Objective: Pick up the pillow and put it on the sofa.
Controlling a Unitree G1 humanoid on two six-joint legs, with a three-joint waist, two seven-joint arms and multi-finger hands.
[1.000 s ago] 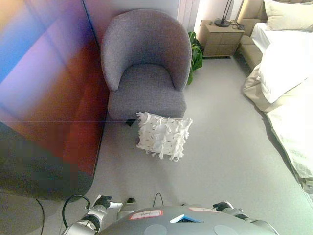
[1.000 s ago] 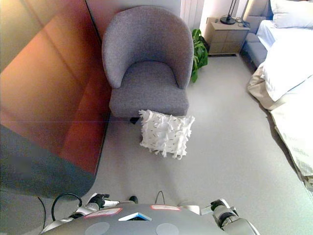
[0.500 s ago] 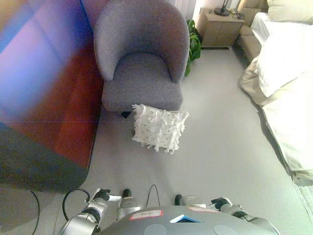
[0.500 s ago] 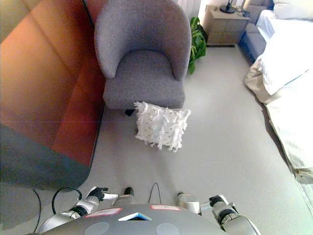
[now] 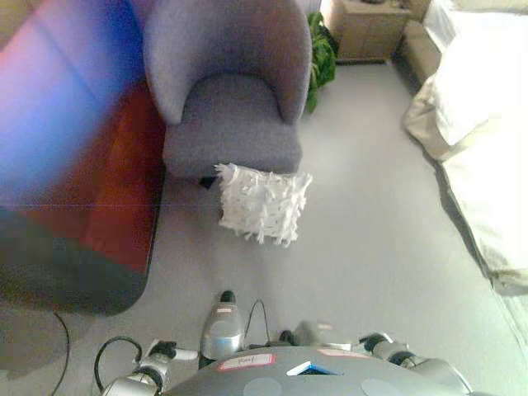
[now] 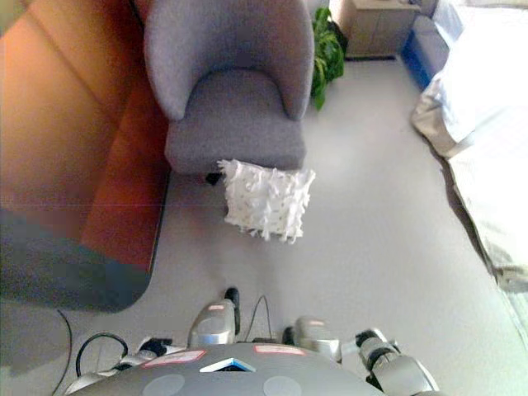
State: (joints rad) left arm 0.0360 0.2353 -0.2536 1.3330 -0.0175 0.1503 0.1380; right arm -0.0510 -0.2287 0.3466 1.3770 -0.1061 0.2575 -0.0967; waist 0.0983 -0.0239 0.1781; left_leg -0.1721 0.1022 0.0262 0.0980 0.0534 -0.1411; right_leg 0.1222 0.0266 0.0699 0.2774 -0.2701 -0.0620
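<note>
A white ruffled pillow (image 5: 261,203) stands on the grey floor, leaning against the front of a grey armchair (image 5: 228,99), the only seat in view. Its seat holds nothing. My left hand (image 5: 162,353) shows low at the bottom left edge, well short of the pillow. Down at the bottom right edge is my right hand (image 6: 368,340), equally far from it. Both hands are small and silver-grey here, and their fingers cannot be made out. Neither hand touches anything.
A bed with white bedding (image 5: 487,140) fills the right side. A green plant (image 6: 327,51) and a wooden nightstand (image 5: 367,29) stand behind the armchair to its right. A red-brown panel (image 6: 74,148) runs along the left. Open floor (image 5: 363,247) lies between pillow and bed.
The whole picture has shifted, so the camera has come closer and tipped down. The pillow and armchair keep their places relative to each other. Both hands stay low at the bottom edge.
</note>
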